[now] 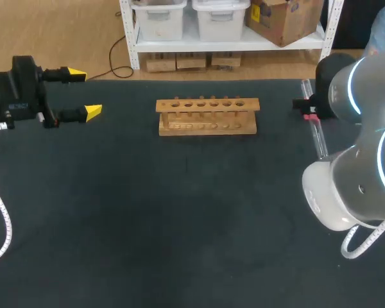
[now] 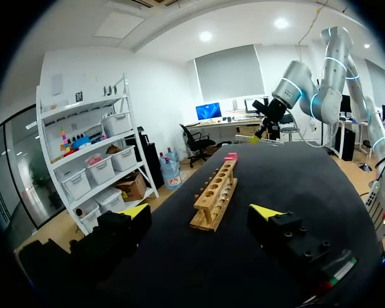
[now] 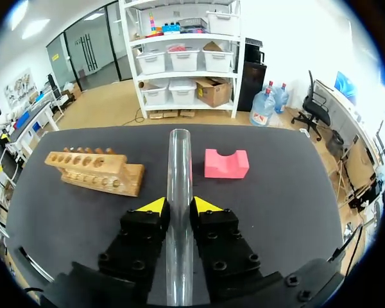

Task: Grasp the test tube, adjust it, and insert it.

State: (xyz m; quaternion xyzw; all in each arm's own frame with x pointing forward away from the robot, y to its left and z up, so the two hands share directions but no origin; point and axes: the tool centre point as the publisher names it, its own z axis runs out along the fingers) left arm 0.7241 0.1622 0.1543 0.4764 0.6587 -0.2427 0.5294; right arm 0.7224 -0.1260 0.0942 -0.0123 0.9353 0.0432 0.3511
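Two fingers [image 3: 153,206] of right end effector [image 3: 174,205] pinch test tube [image 3: 178,160] — snugly.

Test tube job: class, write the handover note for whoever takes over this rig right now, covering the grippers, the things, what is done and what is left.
Right gripper: shut on the tube, which sticks out ahead of the fingertips, roughly level.
Left gripper: open, empty, at the left side of the table.
Rack: mid-table, no tube in it. Pink block: beside the tube's far end.
Done: grasp.
Left: adjust the tube, then insert it in the rack.
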